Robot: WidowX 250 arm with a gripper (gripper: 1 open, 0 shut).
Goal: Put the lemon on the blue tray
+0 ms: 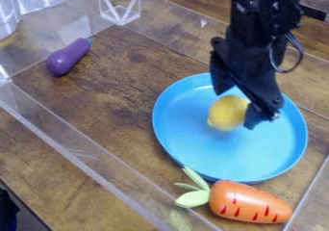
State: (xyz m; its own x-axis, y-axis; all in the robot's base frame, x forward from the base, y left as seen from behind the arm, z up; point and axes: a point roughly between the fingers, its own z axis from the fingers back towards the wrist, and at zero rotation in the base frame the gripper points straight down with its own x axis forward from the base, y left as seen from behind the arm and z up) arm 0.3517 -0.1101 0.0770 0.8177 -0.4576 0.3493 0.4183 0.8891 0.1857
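The lemon (228,113), small, yellow and slightly blurred, is being let go over the upper middle of the blue tray (257,150). The tray is a wide round blue plate on the wooden table. My black gripper (245,100) hangs just above and a little to the right of the lemon. Its jaws stand apart and the lemon is still level with the fingertips. The arm comes down from the top of the view and hides part of the tray's far rim.
An orange carrot with green leaves (248,202) lies just in front of the tray. A purple eggplant (68,56) rests at the left. A clear plastic wall (58,129) runs along the left front, and a clear holder (122,6) stands at the back.
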